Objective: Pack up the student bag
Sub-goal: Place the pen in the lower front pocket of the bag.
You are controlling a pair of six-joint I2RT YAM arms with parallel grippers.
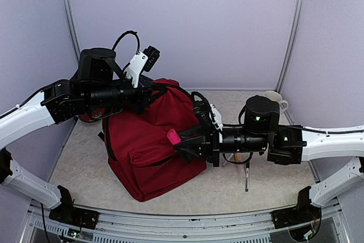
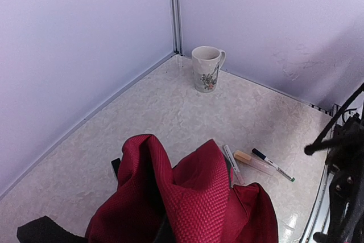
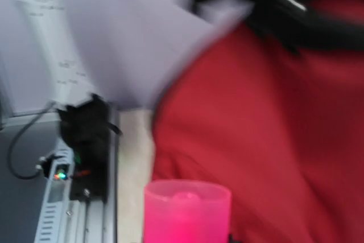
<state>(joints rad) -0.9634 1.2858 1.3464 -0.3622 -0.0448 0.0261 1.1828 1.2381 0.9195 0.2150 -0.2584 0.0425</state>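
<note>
Looking from the biggest thing down, we find the student bag (image 1: 145, 146) slumped left of centre on the desk (image 1: 239, 192), top end toward the back wall. The left claw (image 1: 149, 92) is closed at that top end and, as we read it, pinches the red fabric to hold it up. The right claw (image 1: 181, 140) is clamped on a pink cylinder (image 1: 173, 136), which hangs just over the bag's right flank; its wrist view is blurred.

We judge 2 risks. If the left pinch slips, the fabric sags and the mouth, which we cannot see clearly, folds shut. If the right claw lets go where it is, the cylinder lands on the outside of the bag and rolls off onto the desk.

Between the cylinder and the top stands the bag's own raised side, with the left arm close over it, so both arms crowd one spot. A mug (image 2: 206, 68) sits well apart in the far corner. 3 pens (image 2: 273, 164) lie beside the bag.
</note>
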